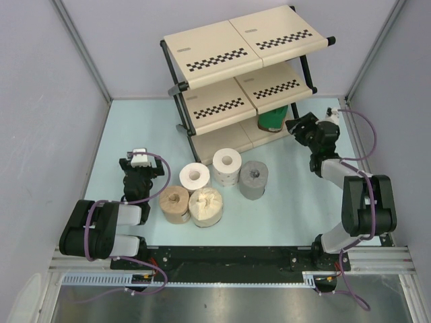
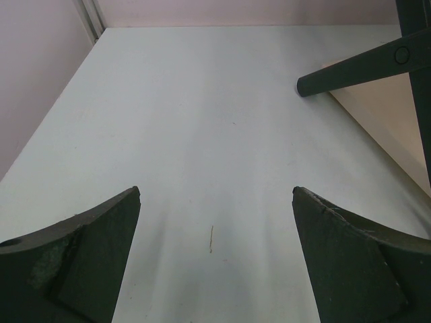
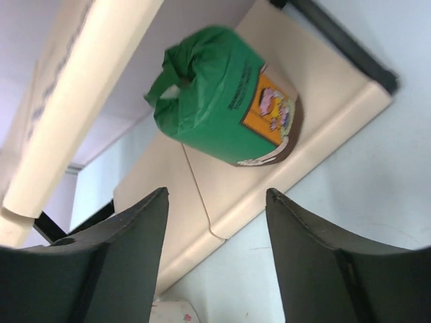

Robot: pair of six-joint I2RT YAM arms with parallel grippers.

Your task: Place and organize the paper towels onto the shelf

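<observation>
Black and spread wide, the right pincer (image 3: 215, 195) holds nothing. Just ahead, at its twelve o'clock in the wrist view, the green roll (image 3: 222, 101) sits on the bottom tier of the shelf (image 1: 222, 54), apparently set to the right to leave room. The left pincer (image 2: 215, 192) is likewise spread and empty above the table (image 2: 202, 101). At its three o'clock, five rolls (image 1: 227, 161) stand clustered, likely within either arm's reach.

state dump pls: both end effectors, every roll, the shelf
green roll: on bottom tier of shelf, not gripped
shelf: upright, nothing seen on top tier
right end effector: open, empty, facing green roll
left end effector: open, empty, over table
near white dotted roll: upright on table
far white dotted roll: upright on table
grey roll: upright on table
tan-brown roll: upright on table
cream roll: upright on table
</observation>
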